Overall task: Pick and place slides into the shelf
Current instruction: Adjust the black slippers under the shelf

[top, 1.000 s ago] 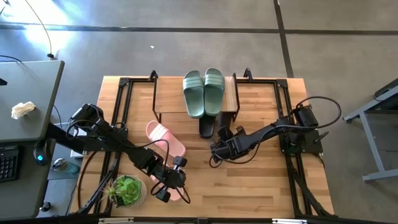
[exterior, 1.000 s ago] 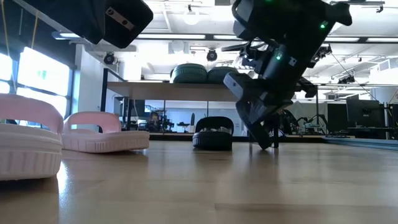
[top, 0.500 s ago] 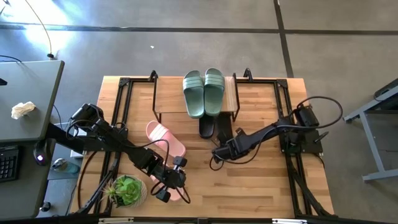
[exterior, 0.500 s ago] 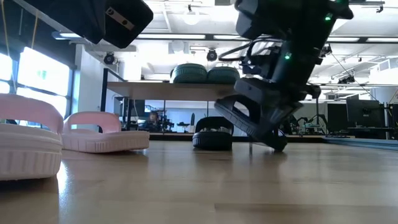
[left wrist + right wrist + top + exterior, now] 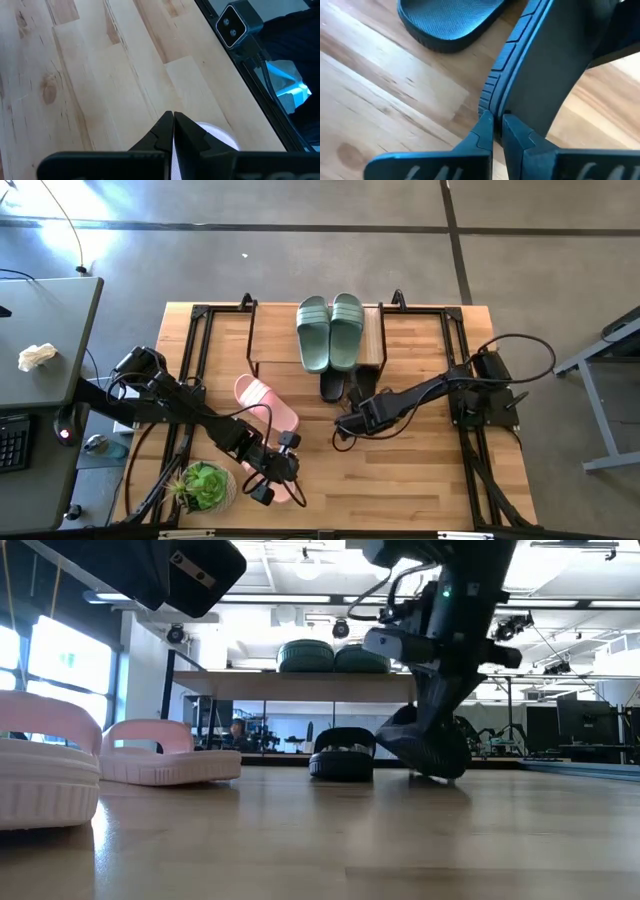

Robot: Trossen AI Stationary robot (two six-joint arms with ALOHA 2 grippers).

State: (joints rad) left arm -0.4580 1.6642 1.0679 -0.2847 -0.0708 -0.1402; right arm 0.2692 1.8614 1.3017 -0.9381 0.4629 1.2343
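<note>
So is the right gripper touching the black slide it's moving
Touching. The right wrist view shows the right gripper shut on the edge of the black slide, pinched between its fingertips.

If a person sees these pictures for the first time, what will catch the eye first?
Probably the pair of sage green slides lying side by side on top of the small shelf at the table's far edge. Just in front of it, the right gripper is shut on a black slide, tilted at the shelf's front. Nearer, the shut left gripper is beside two pink slides.

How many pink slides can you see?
2. One pink slide lies left of the middle of the table; the other sits near the front edge, partly hidden under the left claw.
</note>
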